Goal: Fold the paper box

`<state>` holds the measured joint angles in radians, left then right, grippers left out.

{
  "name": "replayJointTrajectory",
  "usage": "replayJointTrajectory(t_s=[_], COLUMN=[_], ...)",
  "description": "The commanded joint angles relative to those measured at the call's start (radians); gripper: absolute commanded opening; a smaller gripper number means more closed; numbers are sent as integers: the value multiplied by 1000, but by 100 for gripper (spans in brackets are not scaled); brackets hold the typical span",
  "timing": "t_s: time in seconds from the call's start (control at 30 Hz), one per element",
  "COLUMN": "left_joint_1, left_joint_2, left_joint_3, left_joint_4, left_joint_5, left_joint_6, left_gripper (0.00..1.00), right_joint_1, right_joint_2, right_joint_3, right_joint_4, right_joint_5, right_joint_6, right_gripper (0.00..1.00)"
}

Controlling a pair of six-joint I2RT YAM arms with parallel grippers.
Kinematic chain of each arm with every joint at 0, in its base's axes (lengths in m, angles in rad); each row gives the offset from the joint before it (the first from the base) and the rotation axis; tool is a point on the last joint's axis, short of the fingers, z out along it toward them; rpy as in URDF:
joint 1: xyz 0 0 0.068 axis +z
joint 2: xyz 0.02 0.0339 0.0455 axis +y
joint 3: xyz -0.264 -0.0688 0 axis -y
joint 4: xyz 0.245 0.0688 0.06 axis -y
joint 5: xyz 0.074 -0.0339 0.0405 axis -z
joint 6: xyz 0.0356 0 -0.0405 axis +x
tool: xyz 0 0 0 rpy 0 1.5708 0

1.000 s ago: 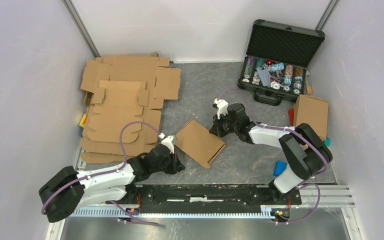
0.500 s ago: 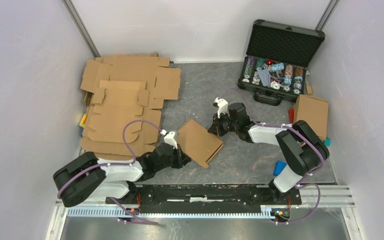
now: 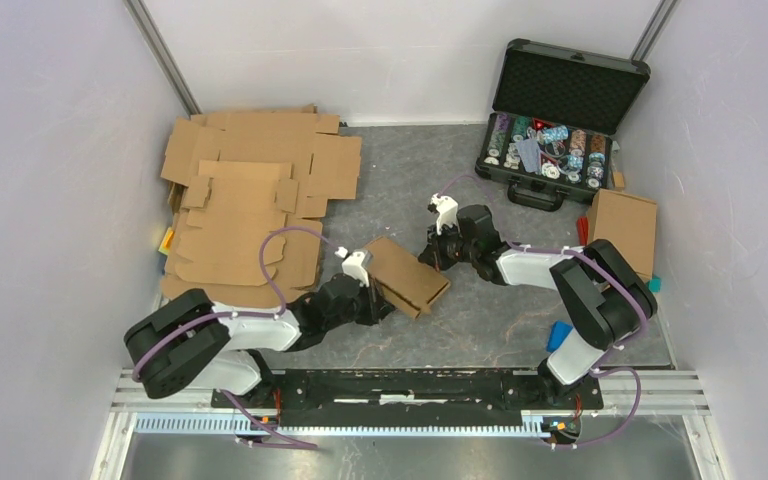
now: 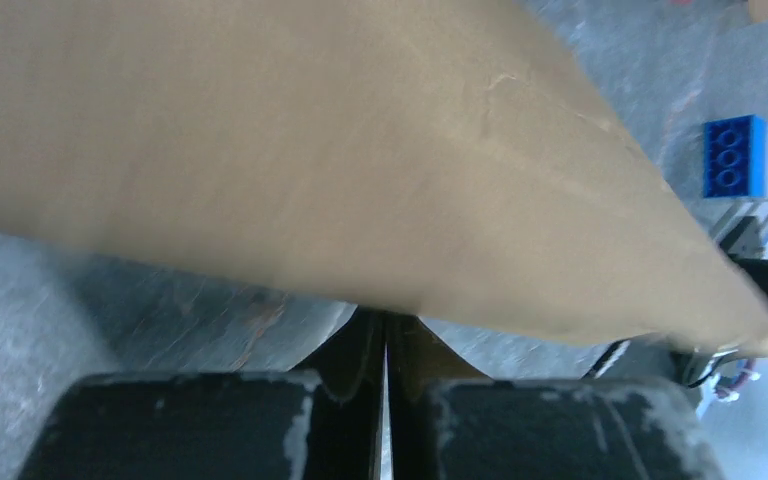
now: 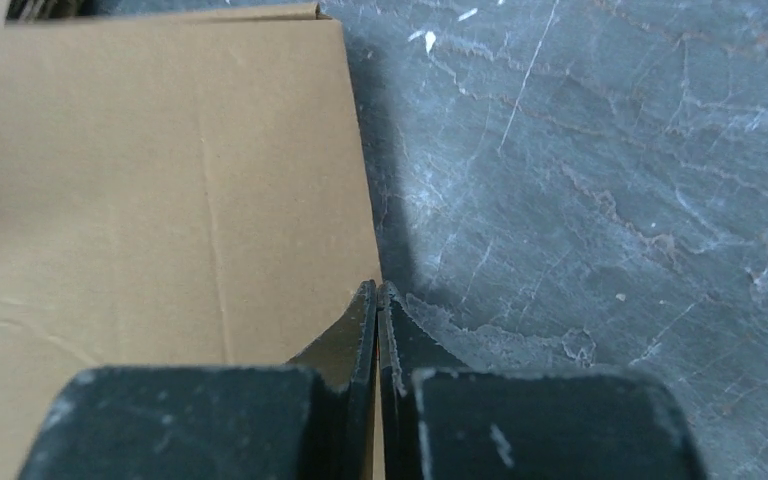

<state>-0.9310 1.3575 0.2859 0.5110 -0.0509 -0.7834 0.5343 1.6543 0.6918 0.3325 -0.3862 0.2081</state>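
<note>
From above, the box [image 3: 407, 275] lies on the table [image 3: 480, 310] between the left gripper [image 3: 375, 305], at its near edge, and the right gripper [image 3: 430, 255], at its far corner. Left wrist: clenched on nothing, under smooth tan cardboard (tilted). Right wrist: clenched beside a flat, creased panel on a scratched grey surface.

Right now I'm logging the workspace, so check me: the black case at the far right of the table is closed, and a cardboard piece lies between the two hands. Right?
Not quite: the black case stands open, chips showing, as the top external view shows. The rest holds: the cardboard piece lies between the left hand and the right hand.
</note>
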Motion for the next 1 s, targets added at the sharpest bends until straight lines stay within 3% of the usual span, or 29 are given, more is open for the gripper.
replayJointTrajectory(t_s=[0.0,0.43,0.73,0.97], left_joint_1=[5,7,6,6], left_joint_2=[-78,-10,95,106], left_joint_3=[101,240,353,354], left_joint_4=[-58,-117,-134,-186], left_joint_5=[-28,-5,87,67], left_joint_6=[82,141,158,165], left_gripper=[7,8,8,9], right_joint_1=[11,24,142,151], right_joint_2=[40,-26,-66,-94], right_joint_3=[-12,-38,7,-8], right_joint_4=[-151,-106,-192,-183], right_joint_5=[21,-20,159,168], right_joint_6=[-26,-56,-139,-148], right_gripper=[3,9,10,11])
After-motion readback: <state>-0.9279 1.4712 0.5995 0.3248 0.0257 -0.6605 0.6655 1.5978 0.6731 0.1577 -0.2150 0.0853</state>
